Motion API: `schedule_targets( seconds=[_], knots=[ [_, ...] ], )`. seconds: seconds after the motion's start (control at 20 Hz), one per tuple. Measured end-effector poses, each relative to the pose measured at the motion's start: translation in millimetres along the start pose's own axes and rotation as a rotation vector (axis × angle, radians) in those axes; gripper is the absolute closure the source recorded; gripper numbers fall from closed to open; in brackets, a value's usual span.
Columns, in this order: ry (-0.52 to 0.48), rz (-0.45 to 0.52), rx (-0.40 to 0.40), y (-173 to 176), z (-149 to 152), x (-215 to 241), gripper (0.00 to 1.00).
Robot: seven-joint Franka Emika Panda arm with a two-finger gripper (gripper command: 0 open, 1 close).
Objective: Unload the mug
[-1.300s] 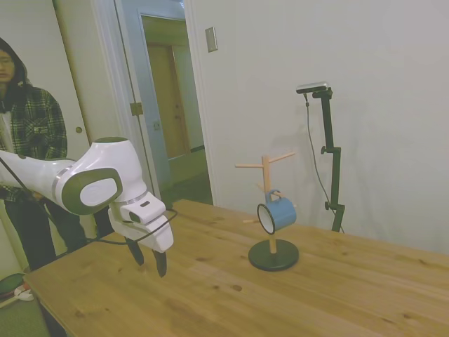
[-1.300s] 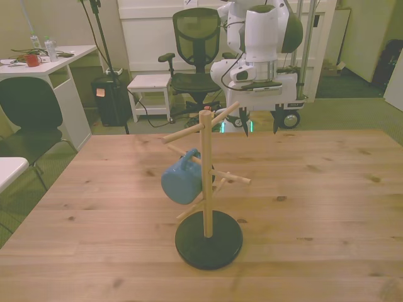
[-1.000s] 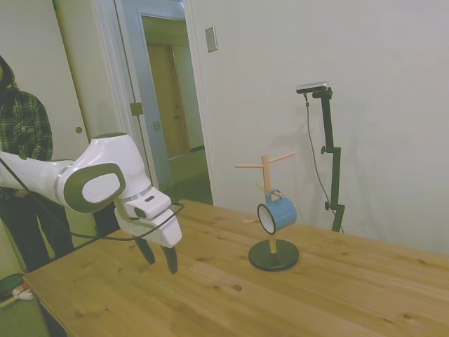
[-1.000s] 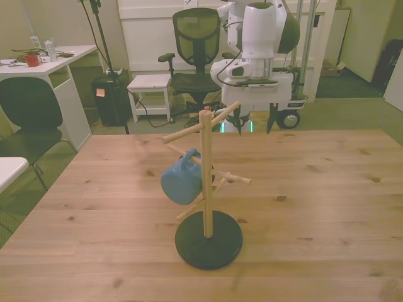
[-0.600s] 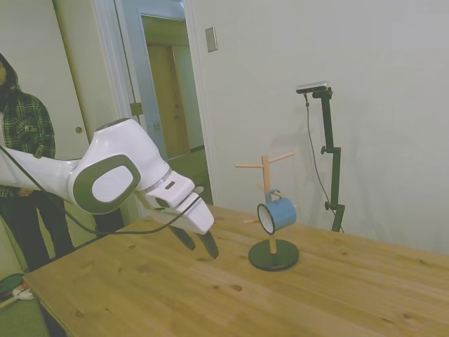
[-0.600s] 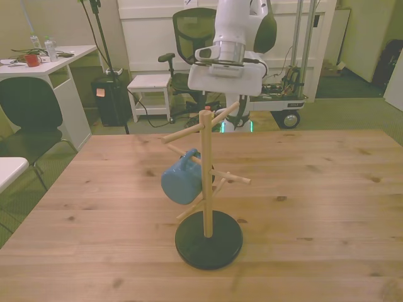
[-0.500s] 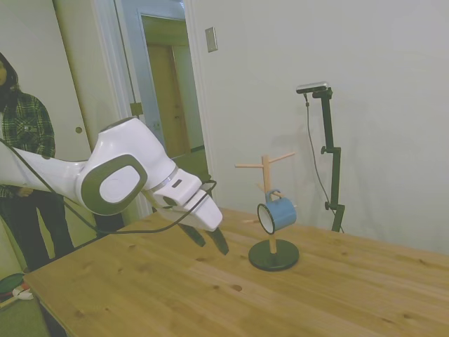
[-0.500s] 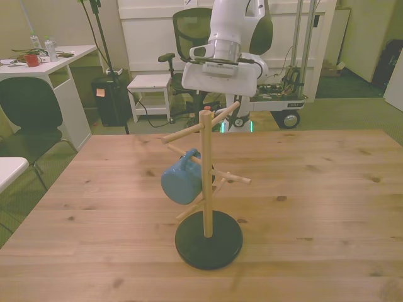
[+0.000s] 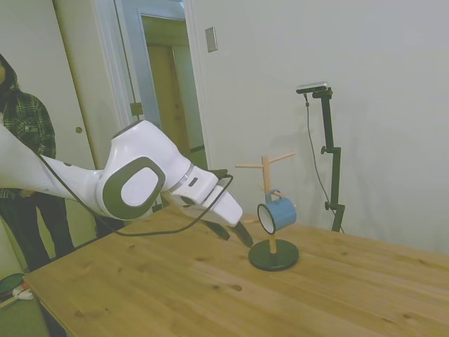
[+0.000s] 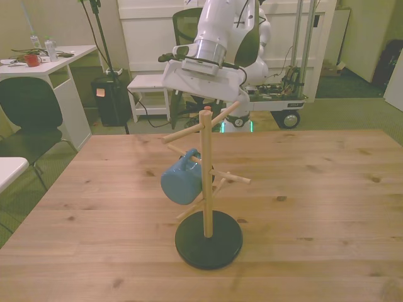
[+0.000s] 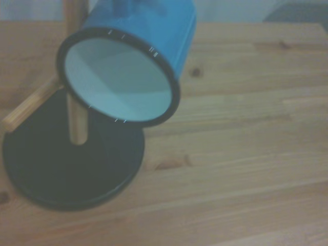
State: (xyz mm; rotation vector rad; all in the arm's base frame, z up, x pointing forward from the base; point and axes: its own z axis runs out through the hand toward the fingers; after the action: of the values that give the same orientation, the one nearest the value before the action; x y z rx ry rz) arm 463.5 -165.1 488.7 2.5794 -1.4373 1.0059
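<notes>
The mug [image 9: 278, 213] hangs by its handle on a peg of the wooden stand [image 9: 266, 184], mouth tipped outward and facing the claw [image 9: 234, 234], so the rim is open to a grab. The claw sits low over the bench [image 9: 210, 295], just beside the mug, empty, fingers wide apart. By the doorway a person [image 9: 24, 140] stands.

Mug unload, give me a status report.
End effector open, empty, close to the mug's mouth. Mug hanging by its handle on the wooden peg stand. Nothing between them.
</notes>
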Motion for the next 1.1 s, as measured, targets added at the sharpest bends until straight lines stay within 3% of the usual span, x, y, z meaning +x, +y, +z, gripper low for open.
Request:
schedule_targets(
  seconds=[0.4,1.1],
  knots=[
    [0.102,0.027,0.031,-11,40,28,0.00],
    [0.092,0.029,0.070,-51,82,44,0.00]
  ],
)
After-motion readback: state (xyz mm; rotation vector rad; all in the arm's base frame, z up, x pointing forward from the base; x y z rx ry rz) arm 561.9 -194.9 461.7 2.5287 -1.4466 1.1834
